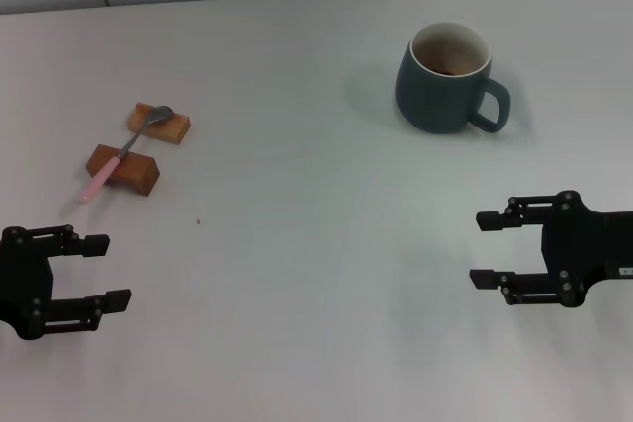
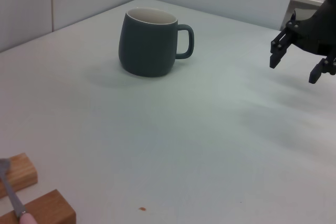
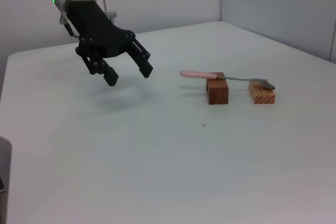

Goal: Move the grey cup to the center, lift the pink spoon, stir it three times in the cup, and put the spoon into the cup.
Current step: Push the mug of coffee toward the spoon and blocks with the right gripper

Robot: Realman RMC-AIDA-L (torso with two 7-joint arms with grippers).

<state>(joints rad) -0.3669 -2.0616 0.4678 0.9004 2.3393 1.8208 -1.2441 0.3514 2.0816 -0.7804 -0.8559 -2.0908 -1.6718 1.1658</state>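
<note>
the grey cup (image 1: 447, 78) stands upright on the white counter (image 1: 316, 244) at the far right, handle toward the right, dark liquid inside. the pink spoon (image 1: 125, 152) lies bridged across two wooden blocks (image 1: 124, 169) at the far left. the left gripper (image 1: 107, 271) hovers near the front left, fingers apart and empty; the right gripper (image 1: 483, 248) hovers front right, fingers apart and empty.
</note>
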